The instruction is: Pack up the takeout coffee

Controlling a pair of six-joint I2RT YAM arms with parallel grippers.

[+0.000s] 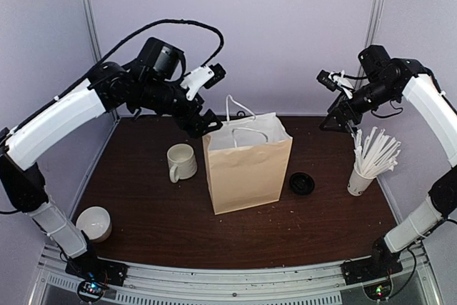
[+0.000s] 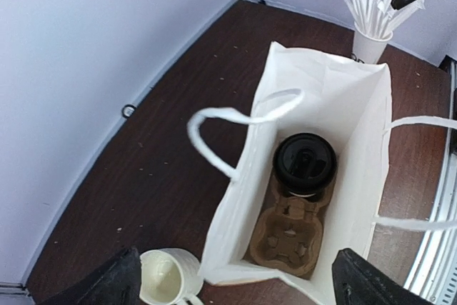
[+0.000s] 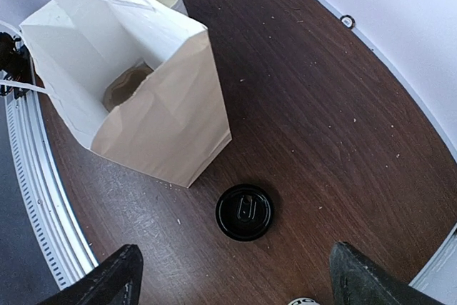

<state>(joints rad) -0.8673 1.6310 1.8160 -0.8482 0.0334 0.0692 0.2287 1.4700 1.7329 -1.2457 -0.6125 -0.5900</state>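
Looking down through the left wrist cam, the takeout coffee [image 2: 305, 162] sat inside the paper bag [image 2: 335, 105], in the 12 o'clock pocket of the cardboard carrier [image 2: 285, 244]; the 6 o'clock pocket was empty. The cup stood upright, long axis vertical, black lid pointing straight up at the camera. Only the lid showed, so I couldn't really tell if it was seated all the way down. The left gripper [image 1: 207, 101] hung right over the bag mouth, jaws spread wide with nothing between them, and the cup lay below it, a bit toward 1 o'clock. The right gripper [image 1: 334, 101] was wide and empty too, well off at 3 o'clock from the bag in the top view, so the left arm was clearly the nearer one. A loose black lid [image 3: 245, 212] lay on the table [image 3: 321, 105] beside the bag.
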